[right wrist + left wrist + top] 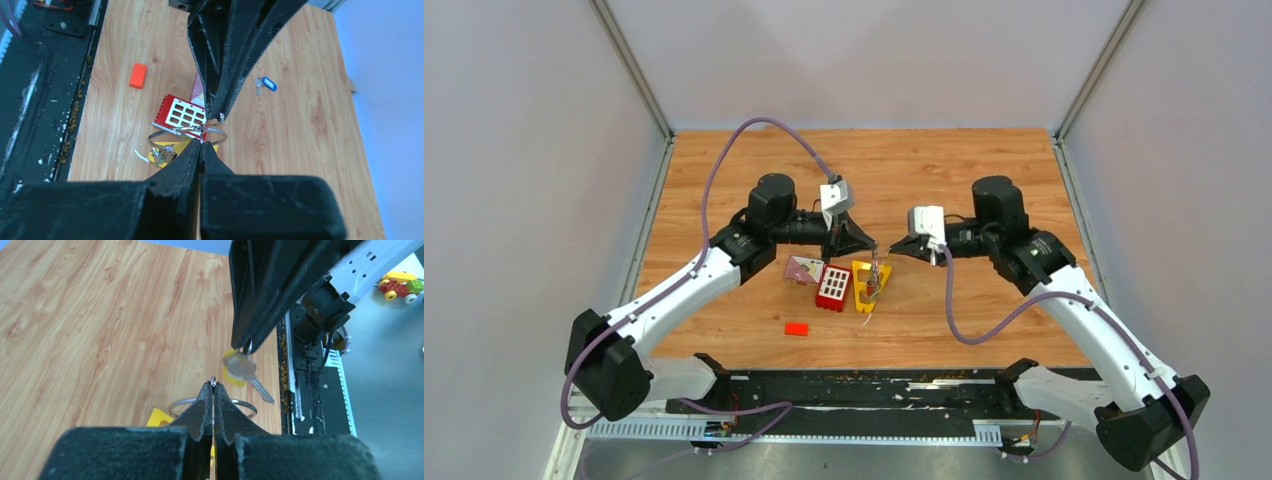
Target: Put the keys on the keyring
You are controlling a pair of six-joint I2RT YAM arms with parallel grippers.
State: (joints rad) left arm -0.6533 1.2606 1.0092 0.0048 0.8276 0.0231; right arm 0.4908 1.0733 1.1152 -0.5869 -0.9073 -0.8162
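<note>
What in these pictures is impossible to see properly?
- Left wrist view: the left gripper hides the near arc of the keyring.
- Top view: the keyring is too small to trace.
- Right wrist view: the right gripper covers its grip; whether its key is threaded is unclear.
- Top view: the blue key is unseen, probably under the left arm.
</note>
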